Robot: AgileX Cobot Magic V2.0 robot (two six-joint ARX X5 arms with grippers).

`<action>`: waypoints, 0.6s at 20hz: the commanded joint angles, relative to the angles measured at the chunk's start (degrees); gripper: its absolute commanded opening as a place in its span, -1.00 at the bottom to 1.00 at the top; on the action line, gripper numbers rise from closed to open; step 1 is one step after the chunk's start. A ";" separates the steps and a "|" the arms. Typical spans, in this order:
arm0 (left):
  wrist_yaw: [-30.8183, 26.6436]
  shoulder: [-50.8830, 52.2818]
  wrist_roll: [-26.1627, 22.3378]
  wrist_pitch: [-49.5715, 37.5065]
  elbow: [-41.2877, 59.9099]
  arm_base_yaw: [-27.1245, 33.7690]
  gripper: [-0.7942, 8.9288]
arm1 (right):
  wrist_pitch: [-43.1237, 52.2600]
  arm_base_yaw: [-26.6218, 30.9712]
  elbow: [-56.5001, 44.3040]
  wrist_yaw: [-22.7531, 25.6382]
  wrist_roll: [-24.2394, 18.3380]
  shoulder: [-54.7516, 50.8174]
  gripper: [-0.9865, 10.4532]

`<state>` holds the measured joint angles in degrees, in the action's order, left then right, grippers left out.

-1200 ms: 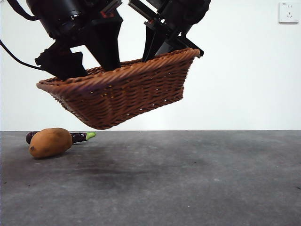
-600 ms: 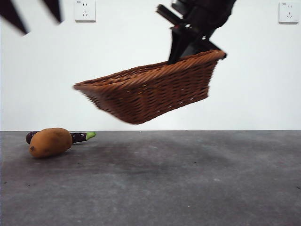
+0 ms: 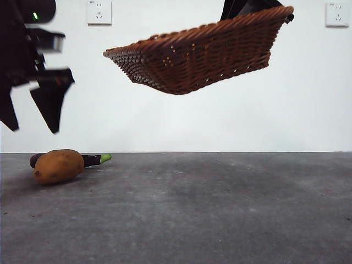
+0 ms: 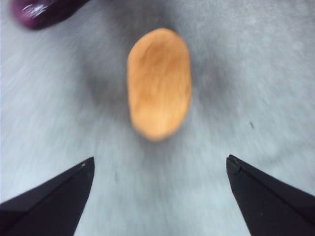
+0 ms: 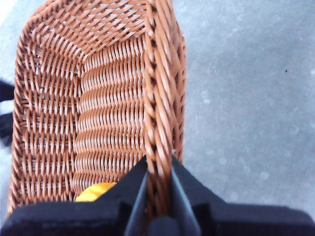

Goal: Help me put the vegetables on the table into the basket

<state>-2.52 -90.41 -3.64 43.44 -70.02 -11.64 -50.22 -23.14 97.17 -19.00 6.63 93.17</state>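
My right gripper [image 5: 158,173] is shut on the braided rim of the woven basket [image 5: 98,98] and holds it tilted high above the table [image 3: 220,209], at the top right of the front view [image 3: 203,55]. A bit of yellow corn [image 5: 96,191] shows inside the basket. The orange-brown potato [image 3: 58,165] lies on the table at the far left, with the purple eggplant [image 3: 92,160] just behind it. My left gripper [image 3: 32,122] hangs open above the potato [image 4: 158,83], not touching it. The eggplant's end [image 4: 44,10] shows beside it.
A white wall with two power sockets [image 3: 99,12] stands behind the table. The grey table top stretches to the right of the potato.
The basket has risen and moved right, now held by the right gripper alone. The left gripper has come away from it and dropped to the far left, above the potato.
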 commanded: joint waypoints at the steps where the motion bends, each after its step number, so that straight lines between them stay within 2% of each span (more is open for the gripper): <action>1: 0.15 -3.13 -2.45 -3.23 0.33 0.48 0.14 | 0.42 -0.04 0.07 -0.48 -0.07 -1.33 -0.85; 3: 0.13 -6.23 -3.98 -3.98 -0.44 0.76 0.14 | 0.26 -0.04 0.07 -0.48 -0.44 -1.62 -0.85; 12: 2.97 -16.02 -4.04 -3.26 -10.21 0.87 0.14 | -0.72 -0.09 0.07 -0.48 -2.25 -1.62 -0.85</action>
<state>0.23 -105.38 -7.07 39.66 -80.66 -10.92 -51.81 -23.18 97.17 -18.94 4.49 92.05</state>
